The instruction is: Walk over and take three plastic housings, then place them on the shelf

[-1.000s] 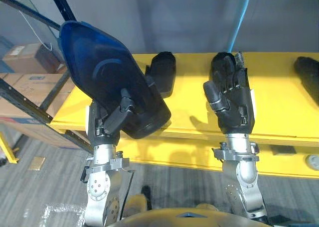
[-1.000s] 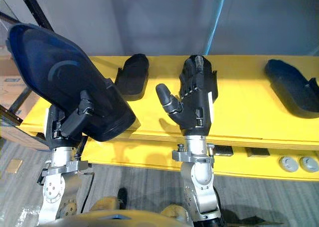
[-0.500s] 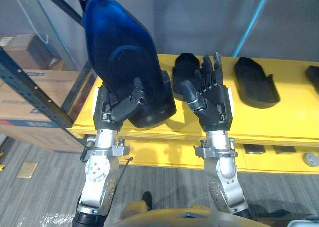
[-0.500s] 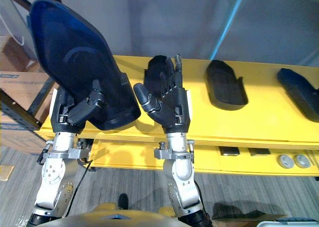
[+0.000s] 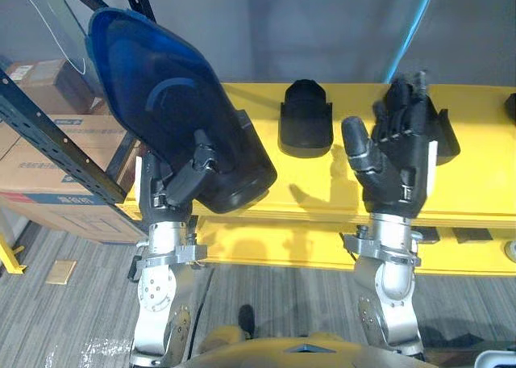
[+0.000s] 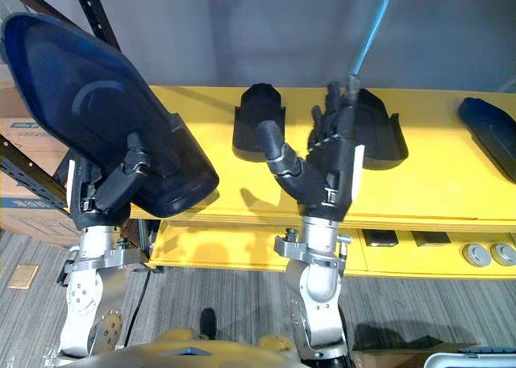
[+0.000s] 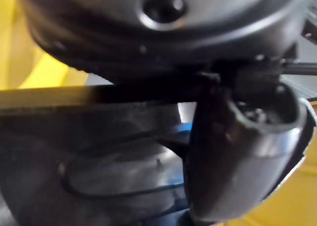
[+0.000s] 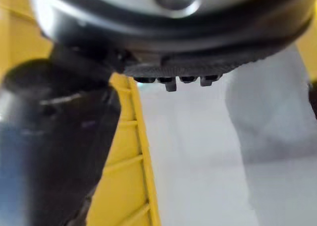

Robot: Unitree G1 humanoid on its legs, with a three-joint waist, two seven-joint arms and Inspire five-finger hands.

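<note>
My left hand (image 5: 172, 189) is shut on a large dark blue plastic housing (image 5: 165, 118), held tilted up and to the left before the yellow shelf (image 5: 476, 170). In the left wrist view the thumb (image 7: 237, 151) presses on the housing (image 7: 99, 166). My right hand (image 5: 397, 154) is raised, open and holds nothing, with its fingers straight over the shelf's front. On the shelf lie a black housing (image 6: 260, 119), a second black housing (image 6: 380, 134) partly hidden behind the right hand, and a dark blue housing (image 6: 490, 138) at the far right.
Cardboard boxes (image 5: 36, 162) sit behind a dark rack beam (image 5: 60, 146) on the left. A blue pole (image 5: 411, 29) rises behind the shelf against a grey wall. Round fittings (image 6: 477, 255) sit under the shelf at the right.
The camera has swung. The left hand keeps its hold and the housing leans further left. The right hand now stands before the second shelf housing, not the first.
</note>
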